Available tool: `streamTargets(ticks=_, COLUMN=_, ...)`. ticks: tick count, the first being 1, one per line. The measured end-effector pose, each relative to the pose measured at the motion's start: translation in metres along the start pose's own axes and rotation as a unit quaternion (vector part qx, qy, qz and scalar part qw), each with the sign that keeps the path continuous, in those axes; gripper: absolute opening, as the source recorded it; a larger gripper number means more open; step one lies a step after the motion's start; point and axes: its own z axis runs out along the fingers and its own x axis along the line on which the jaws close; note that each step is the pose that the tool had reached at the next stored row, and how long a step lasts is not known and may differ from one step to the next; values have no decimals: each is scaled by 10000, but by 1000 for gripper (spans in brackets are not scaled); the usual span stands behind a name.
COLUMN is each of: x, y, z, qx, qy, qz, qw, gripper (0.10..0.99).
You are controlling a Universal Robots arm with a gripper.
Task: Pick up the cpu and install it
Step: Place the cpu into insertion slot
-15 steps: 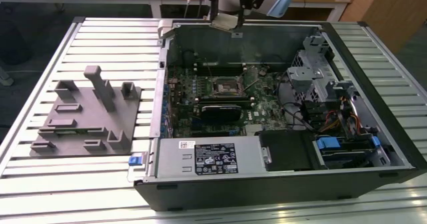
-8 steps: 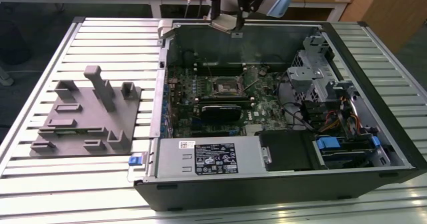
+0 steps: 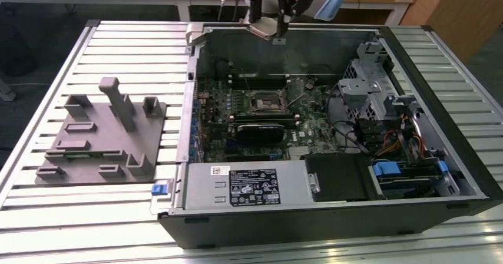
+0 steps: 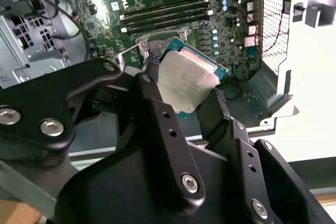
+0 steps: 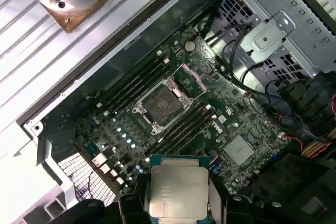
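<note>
The cpu [image 4: 186, 80] [image 5: 178, 190], a flat square chip with a silvery top and green edge, hangs between my black fingers [image 4: 152, 72]; my gripper [image 4: 184, 80] is shut on its sides. In the exterior view my gripper [image 3: 275, 31] holds the cpu [image 3: 265, 28] high over the far wall of the open computer case [image 3: 330, 225]. The empty motherboard socket [image 5: 160, 102] [image 3: 265, 103], with its metal frame open, lies below on the green motherboard [image 5: 231, 124]. In the second wrist view the socket is mostly hidden behind the chip.
Grey plastic fixture blocks [image 3: 102, 137] stand on the slatted table at the exterior view's left. Inside the case are memory slots [image 5: 131, 85], a metal drive cage [image 3: 373, 78], cables [image 3: 401, 143] and a silvery grey power supply [image 3: 251, 187]. The case walls rise around the board.
</note>
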Motion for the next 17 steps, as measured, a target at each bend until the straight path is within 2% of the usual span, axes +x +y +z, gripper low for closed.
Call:
streamTargets(ticks=4, x=1, y=1, z=4, qx=0, qy=-11, qz=285, qw=9996, gripper=541)
streamTargets(ticks=8, x=2, y=1, z=7, qx=0, qy=-22, qz=574, qw=9983, gripper=541)
streamTargets(ticks=12, x=2, y=2, z=10, qx=0, qy=-33, qz=853, qw=9963, gripper=541)
streamTargets(ticks=17, x=3, y=3, z=15, qx=0, qy=-47, qz=1207, qw=9927, gripper=541)
